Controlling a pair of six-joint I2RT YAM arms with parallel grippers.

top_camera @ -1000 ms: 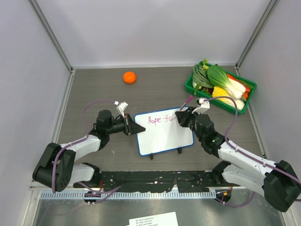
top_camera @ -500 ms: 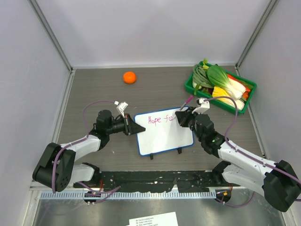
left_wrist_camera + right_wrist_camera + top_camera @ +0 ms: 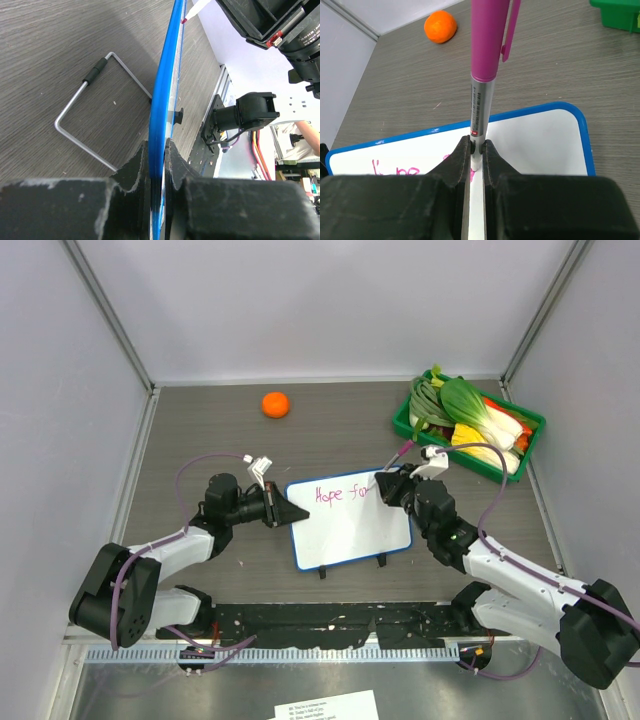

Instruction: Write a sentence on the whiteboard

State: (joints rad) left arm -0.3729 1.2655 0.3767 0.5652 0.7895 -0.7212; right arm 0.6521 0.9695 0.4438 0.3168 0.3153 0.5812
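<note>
The whiteboard (image 3: 350, 525) with a blue frame stands tilted on the table's middle, with pink words "Hope for" (image 3: 340, 493) on its top line. My left gripper (image 3: 290, 513) is shut on the board's left edge; the left wrist view shows the blue frame (image 3: 162, 110) edge-on between the jaws. My right gripper (image 3: 385, 486) is shut on a pink marker (image 3: 482, 75), its tip down on the board's upper right (image 3: 540, 142). The pink writing (image 3: 395, 170) shows partly in the right wrist view, and the tip is hidden behind my fingers.
An orange (image 3: 275, 404) lies at the back left, also in the right wrist view (image 3: 440, 26). A green tray (image 3: 415, 425) of vegetables sits at the back right. The board's wire stand (image 3: 95, 120) rests on the table. Grey walls enclose the sides and the back.
The right gripper has shifted slightly with the marker, and a little more of the last letter of "for" shows. The left arm and the board have not moved.
</note>
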